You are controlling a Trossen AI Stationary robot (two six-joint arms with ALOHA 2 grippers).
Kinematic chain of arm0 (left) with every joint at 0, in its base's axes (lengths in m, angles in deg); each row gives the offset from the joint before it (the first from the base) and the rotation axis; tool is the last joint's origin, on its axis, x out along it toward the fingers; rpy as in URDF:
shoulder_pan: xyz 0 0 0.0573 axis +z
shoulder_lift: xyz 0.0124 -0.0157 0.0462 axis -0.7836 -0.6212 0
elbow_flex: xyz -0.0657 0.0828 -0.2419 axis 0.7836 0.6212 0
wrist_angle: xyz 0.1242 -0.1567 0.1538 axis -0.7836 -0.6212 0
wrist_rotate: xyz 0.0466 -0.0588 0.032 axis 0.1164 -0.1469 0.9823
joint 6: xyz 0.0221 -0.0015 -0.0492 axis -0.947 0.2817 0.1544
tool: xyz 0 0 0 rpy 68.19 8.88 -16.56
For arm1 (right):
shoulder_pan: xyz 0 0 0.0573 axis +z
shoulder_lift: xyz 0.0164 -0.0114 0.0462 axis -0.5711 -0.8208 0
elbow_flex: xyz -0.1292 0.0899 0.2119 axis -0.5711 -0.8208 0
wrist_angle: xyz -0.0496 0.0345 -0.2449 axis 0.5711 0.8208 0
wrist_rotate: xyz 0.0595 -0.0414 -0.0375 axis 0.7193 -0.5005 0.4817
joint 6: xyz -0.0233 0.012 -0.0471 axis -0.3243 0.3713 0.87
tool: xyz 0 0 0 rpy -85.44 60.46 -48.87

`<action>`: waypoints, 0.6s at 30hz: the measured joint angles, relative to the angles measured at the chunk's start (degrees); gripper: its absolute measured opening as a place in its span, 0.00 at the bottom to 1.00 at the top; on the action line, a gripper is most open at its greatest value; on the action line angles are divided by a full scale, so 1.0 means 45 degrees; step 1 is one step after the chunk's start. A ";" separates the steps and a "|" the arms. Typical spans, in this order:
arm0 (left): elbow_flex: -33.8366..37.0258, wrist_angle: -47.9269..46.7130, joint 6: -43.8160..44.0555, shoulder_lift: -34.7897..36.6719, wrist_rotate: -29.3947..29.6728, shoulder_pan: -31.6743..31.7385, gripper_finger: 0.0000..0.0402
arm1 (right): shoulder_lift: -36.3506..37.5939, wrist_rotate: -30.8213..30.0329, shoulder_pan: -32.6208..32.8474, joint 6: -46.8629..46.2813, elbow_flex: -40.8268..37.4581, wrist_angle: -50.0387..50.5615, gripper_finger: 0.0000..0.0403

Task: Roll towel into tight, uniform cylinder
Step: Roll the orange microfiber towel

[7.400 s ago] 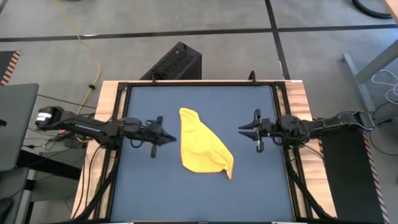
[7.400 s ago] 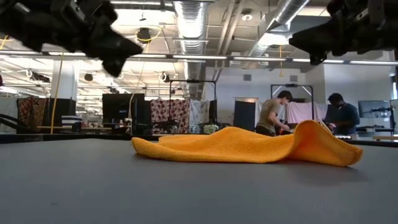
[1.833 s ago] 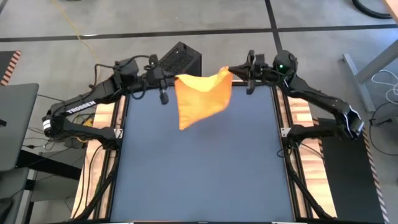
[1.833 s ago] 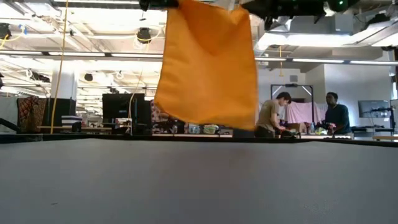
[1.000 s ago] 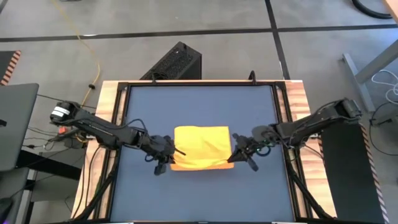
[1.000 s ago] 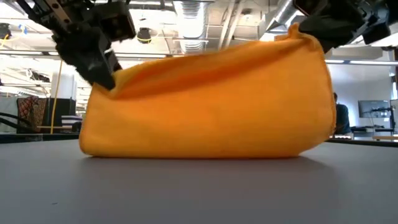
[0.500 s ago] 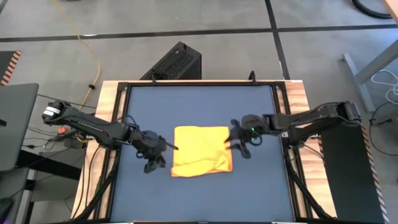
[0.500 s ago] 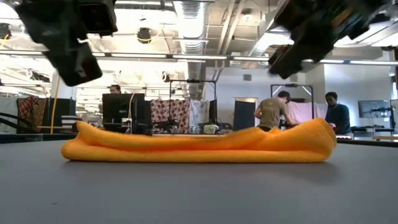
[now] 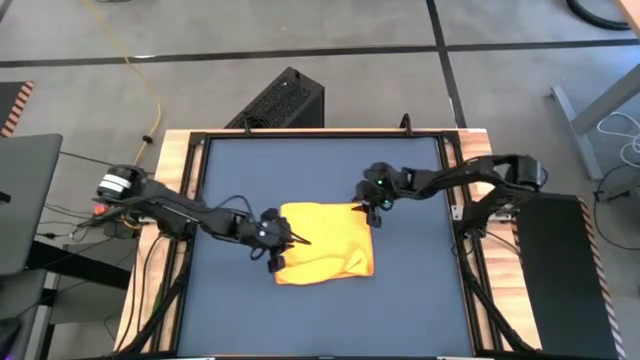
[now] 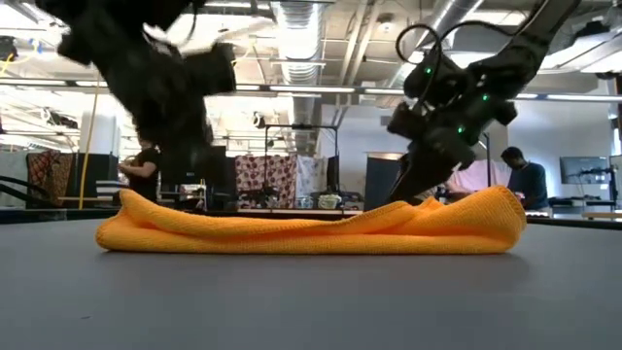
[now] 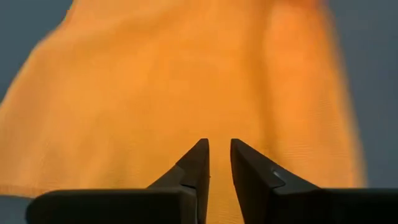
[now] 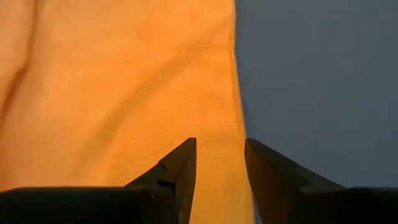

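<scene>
The yellow towel (image 10: 311, 228) lies flat as a long low fold on the grey surface (image 10: 311, 301). The left end effector (image 10: 190, 146) hangs over one end, the right end effector (image 10: 413, 190) touches the other.

A big open lab or workshop: bare ceiling ducts (image 10: 301, 24), strip lights (image 10: 321, 90), monitors (image 10: 185, 165) on benches, people (image 10: 525, 180) at far stations, a taped concrete floor (image 9: 300, 40) and a loose yellow cable (image 9: 150, 95) beside the rig table (image 9: 320, 170).

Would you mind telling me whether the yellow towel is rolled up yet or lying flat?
Lying flat, not rolled: the towel is a folded, roughly square pad on the table, and the low view shows it low and layered.
</scene>
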 joint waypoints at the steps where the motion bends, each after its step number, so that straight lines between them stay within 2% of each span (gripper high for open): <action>1: 0.0000 0.0000 0.0018 -0.0296 0.0129 0.0065 0.11 | -0.0236 -0.0002 -0.0069 0.0124 0.0042 -0.0271 0.40; 7: -0.0015 0.0221 -0.0281 -0.1539 0.0219 0.0681 0.03 | -0.1245 -0.0010 -0.0320 0.0434 0.0039 -0.0085 0.35; 12: -0.0024 -0.0087 -0.1056 -0.1535 0.0450 0.1445 0.00 | -0.1490 -0.0101 -0.0401 0.0450 0.0093 0.0541 0.20; 16: -0.0012 0.0013 -0.2416 -0.1228 0.0718 0.2487 0.00 | -0.1030 -0.0753 -0.0361 -0.0346 0.0094 0.1528 0.05; 18: -0.0108 -0.0060 -0.3011 -0.1115 0.0839 0.3214 0.00 | -0.0697 -0.1383 -0.0342 -0.1177 0.0084 0.2109 0.04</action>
